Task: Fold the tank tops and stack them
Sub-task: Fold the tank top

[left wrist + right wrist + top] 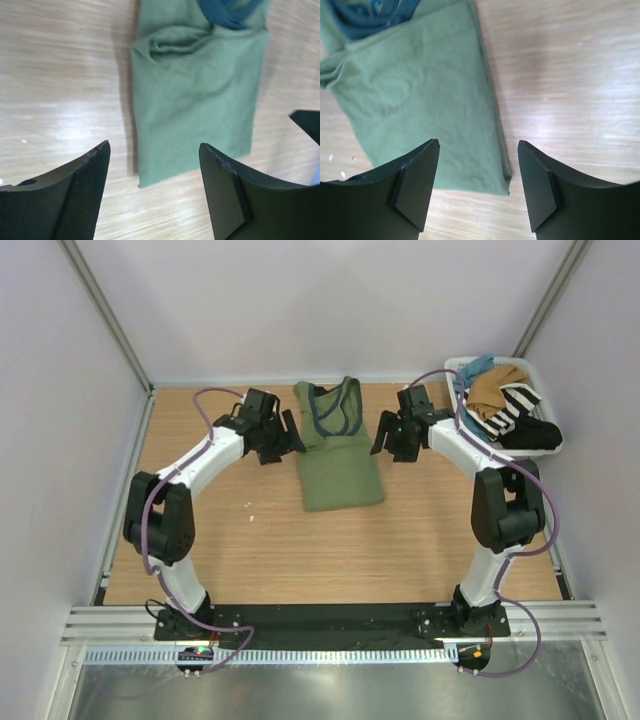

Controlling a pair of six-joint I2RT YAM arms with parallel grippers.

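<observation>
The olive green tank top (pixel 338 462) with dark blue-grey trim lies flat at the back middle of the table, its lower half folded up toward the neckline, straps toward the far wall. It also shows in the left wrist view (pixel 195 95) and the right wrist view (pixel 420 95). My left gripper (pixel 288 433) hovers open and empty just left of it (pixel 154 147). My right gripper (pixel 386 436) hovers open and empty just right of it (pixel 478 144). The tan-brown tank top (pixel 495 388) lies bunched in the white basket (pixel 452 367).
The basket at the back right also holds a black-and-white striped garment (pixel 508 410), a black garment (pixel 530 434) hanging over its rim, and a blue cloth (pixel 474 368). White walls close the table on three sides. Small white specks (pixel 251 505) lie on the wood.
</observation>
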